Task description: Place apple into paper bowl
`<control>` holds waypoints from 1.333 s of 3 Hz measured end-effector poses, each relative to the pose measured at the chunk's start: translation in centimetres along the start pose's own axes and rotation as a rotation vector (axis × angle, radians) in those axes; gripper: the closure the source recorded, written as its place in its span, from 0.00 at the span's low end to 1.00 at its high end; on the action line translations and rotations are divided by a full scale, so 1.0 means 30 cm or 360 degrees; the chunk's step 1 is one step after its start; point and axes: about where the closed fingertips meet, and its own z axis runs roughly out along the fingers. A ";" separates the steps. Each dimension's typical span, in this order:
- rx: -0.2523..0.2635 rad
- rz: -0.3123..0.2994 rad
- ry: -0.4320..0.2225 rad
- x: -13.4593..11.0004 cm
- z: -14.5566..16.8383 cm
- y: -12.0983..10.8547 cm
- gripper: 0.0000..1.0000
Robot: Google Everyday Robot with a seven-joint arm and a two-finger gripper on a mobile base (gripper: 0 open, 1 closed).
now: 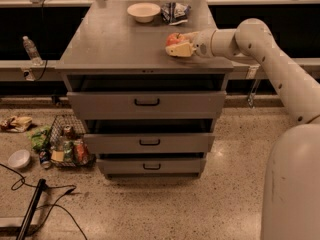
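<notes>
The red-orange apple [173, 38] sits at the right side of the grey cabinet top [115, 44]. My gripper [177, 43] reaches in from the right and is closing on the apple, with one cream finger [181, 49] along its near side and the other behind it. The apple is at the surface, or just above it. The cream-white paper bowl [143, 11] stands empty at the back of the cabinet top, behind and to the left of the apple.
A crumpled snack bag [174, 12] lies just right of the paper bowl. The cabinet's three drawers [147, 104] stand slightly open. On the floor at left are a wire basket of litter [67, 146], a small translucent bowl [19, 159] and a cable; a bottle [31, 49] stands on the ledge behind.
</notes>
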 end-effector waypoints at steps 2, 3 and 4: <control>-0.0022 -0.0084 -0.0128 -0.127 0.063 -0.018 0.95; 0.0089 -0.0162 -0.0238 -0.304 0.117 -0.071 1.00; 0.0089 -0.0162 -0.0238 -0.304 0.118 -0.071 1.00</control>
